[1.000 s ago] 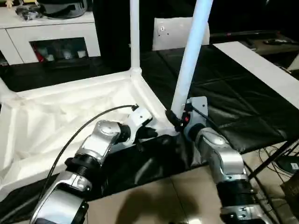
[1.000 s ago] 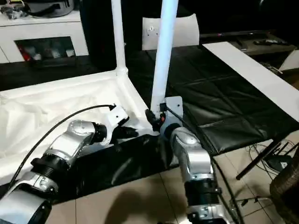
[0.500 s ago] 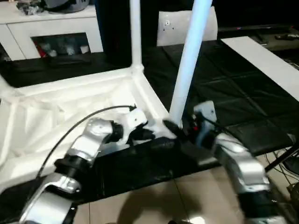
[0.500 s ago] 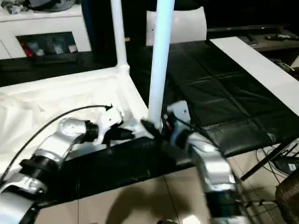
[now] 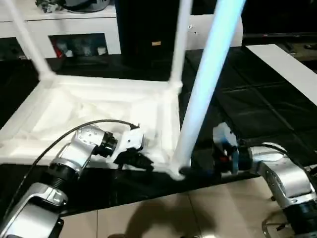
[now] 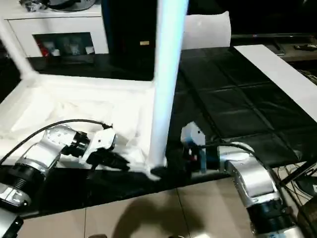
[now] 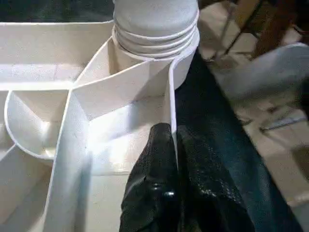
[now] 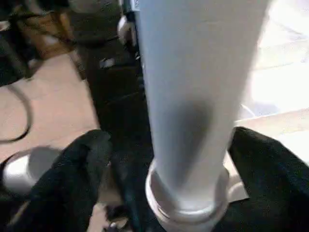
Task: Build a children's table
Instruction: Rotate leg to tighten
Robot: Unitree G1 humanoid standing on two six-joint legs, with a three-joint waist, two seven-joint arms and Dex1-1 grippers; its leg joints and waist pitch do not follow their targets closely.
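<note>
Table top: white table top lies underside up on a black padded surface; white legs stand up from three corner sockets.
Near leg: near leg stands upright in the corner socket closest to the robot, at the edge over the tiled floor.
Left wrist view: screw ridges at the leg's foot, seated in the socket; left gripper has its black fingers pressed together on the thin rim wall of the top just beside that socket.
Right wrist view: right gripper fingers are spread wide, one on each side of the near leg's base, apart from it.
Head views: far leg and left-hand leg; white cabinet behind.
Change from a second ago: right fingers were closed on the leg's base, now off it; right forearm swung outward.
Room: bare black padding to the right of the top; floor open below the near edge.
</note>
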